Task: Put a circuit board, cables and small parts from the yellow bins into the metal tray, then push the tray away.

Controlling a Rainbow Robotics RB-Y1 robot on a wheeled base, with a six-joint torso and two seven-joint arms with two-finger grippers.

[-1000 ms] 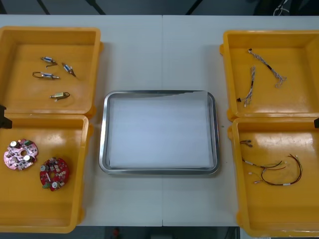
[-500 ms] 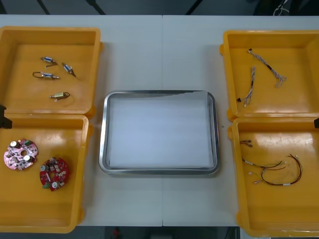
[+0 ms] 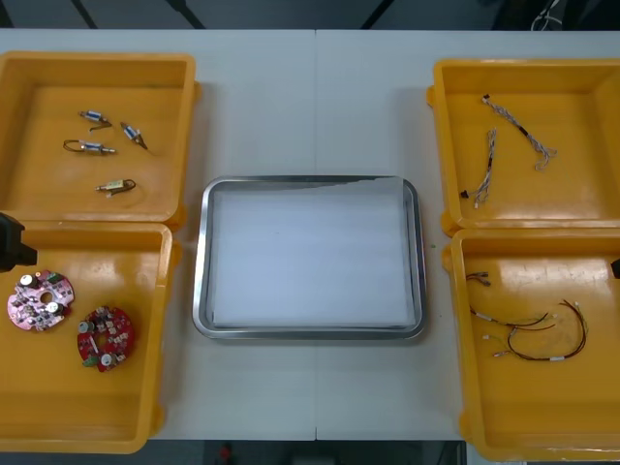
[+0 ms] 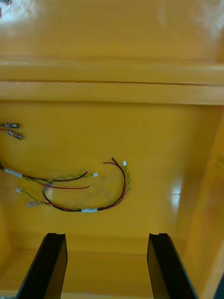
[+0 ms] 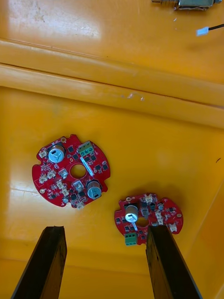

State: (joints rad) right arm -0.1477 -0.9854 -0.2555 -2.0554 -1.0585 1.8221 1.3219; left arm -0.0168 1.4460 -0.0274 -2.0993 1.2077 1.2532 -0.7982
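Observation:
Two round red circuit boards lie in the near left yellow bin: one paler, one darker. My left gripper hangs open above them; one board sits beyond its fingers and the other is beside one fingertip. The left arm shows at the table's left edge. My right gripper is open over the near right bin, short of the black, red and yellow cables. The metal tray, white inside, holds nothing.
The far left bin holds several small metal parts. The far right bin holds twisted blue and white cables. The red and yellow cables are spread across the near right bin. Bare table surrounds the tray.
The left arm has edged inward from the table's left edge, over the near left bin. The right arm's tip at the right edge has dropped slightly. Objects have not moved.

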